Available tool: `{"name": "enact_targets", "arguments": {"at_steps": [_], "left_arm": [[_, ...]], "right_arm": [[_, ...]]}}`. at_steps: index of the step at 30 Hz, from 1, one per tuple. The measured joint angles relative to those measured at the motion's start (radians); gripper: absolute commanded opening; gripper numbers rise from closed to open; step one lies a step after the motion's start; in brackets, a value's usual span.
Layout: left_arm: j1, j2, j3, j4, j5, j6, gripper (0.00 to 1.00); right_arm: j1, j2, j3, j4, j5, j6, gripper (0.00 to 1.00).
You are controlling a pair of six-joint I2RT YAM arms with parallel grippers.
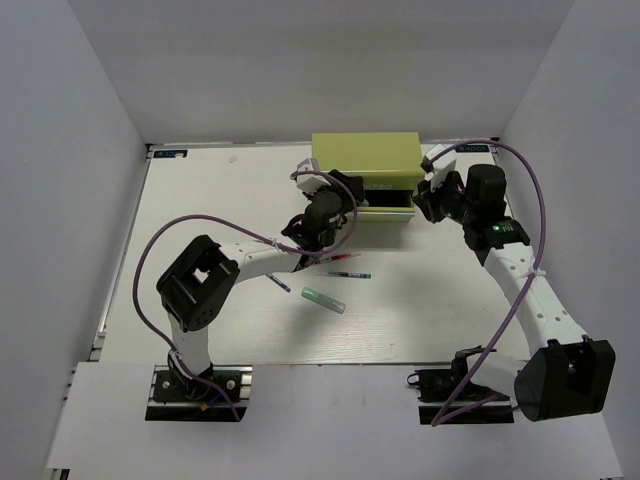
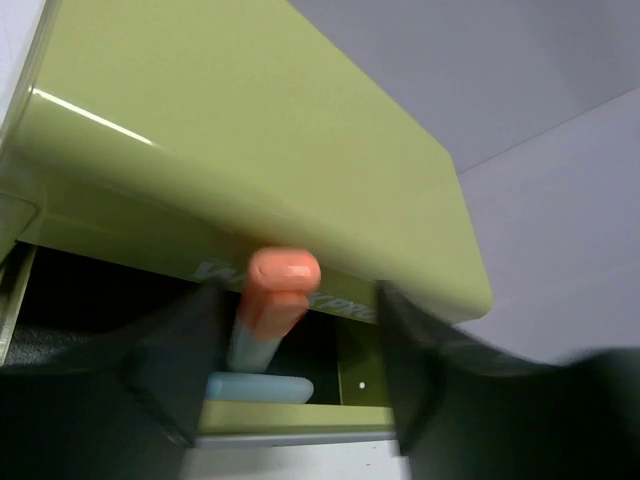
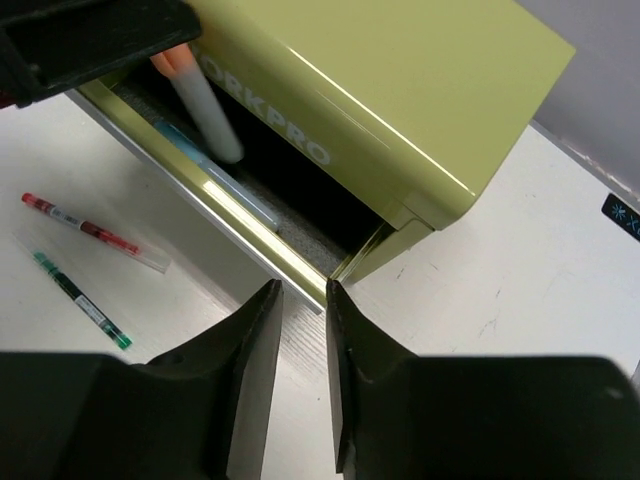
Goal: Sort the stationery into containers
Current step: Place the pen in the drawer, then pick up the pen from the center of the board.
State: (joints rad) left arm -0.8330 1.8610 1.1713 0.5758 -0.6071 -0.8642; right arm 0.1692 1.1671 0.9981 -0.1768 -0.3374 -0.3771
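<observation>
Orange-capped marker [image 2: 272,300] leans into tool chest [image 1: 365,160] drawer [image 3: 250,225], far edge of table [image 1: 220,330]; left gripper [image 2: 292,310] jaws spread so it drops. Right gripper [image 3: 300,300] slightly apart, empty, at drawer lip.

Robot lab test cell. Plain white panel walls [image 1: 70,150] box in three sides of a white wood-grain tabletop [image 1: 200,330]. A white-and-black left arm [image 1: 250,260] and a matching right arm [image 1: 530,290] are bolted on black base plates [image 1: 195,388] at the near edge, and loose purple cables [image 1: 175,222] loop along both. A small dark label with blue print [image 3: 622,216] is stuck on the tabletop. The staged prop is an olive-green metal tool chest [image 1: 365,158] with pale lettering, set at the far side.
</observation>
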Motion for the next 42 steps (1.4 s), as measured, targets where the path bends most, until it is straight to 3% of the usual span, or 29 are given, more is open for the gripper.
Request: {"name": "enact_targets", "arguments": {"at_steps": [4,12,19,24,26,30,33,36,42], "left_arm": [[-0.001,0.0,0.0,0.0,-0.002,0.006,0.83],[-0.003,-0.006,0.0,-0.005,0.009,0.05,0.83],[-0.011,-0.12,-0.002,-0.103,-0.002,0.095,0.83],[-0.007,-0.268,-0.045,-0.193,-0.098,0.114,0.87],[-0.006,-0.332,-0.066,-0.243,-0.137,0.131,0.83],[-0.003,-0.488,-0.115,-0.404,-0.175,0.132,0.6],[0.0,-0.626,-0.18,-0.565,-0.162,0.084,0.58],[0.001,-0.785,-0.286,-0.748,-0.124,-0.019,0.76],[0.003,-1.048,-0.515,-1.073,-0.033,-0.274,0.86]], "right_arm": [[0.001,0.0,0.0,-0.002,-0.032,-0.015,0.36],[0.0,0.01,0.003,-0.087,-0.208,-0.127,0.51],[0.003,0.061,0.021,-0.256,-0.422,-0.294,0.52],[0.018,0.105,0.058,-0.324,-0.493,-0.372,0.52],[0.032,0.113,0.069,-0.354,-0.522,-0.427,0.52],[0.093,0.139,0.077,-0.411,-0.56,-0.545,0.52],[0.171,0.2,0.087,-0.431,-0.555,-0.599,0.52],[0.284,0.282,0.088,-0.429,-0.511,-0.613,0.52],[0.496,0.42,0.103,-0.408,-0.385,-0.527,0.61]]}}
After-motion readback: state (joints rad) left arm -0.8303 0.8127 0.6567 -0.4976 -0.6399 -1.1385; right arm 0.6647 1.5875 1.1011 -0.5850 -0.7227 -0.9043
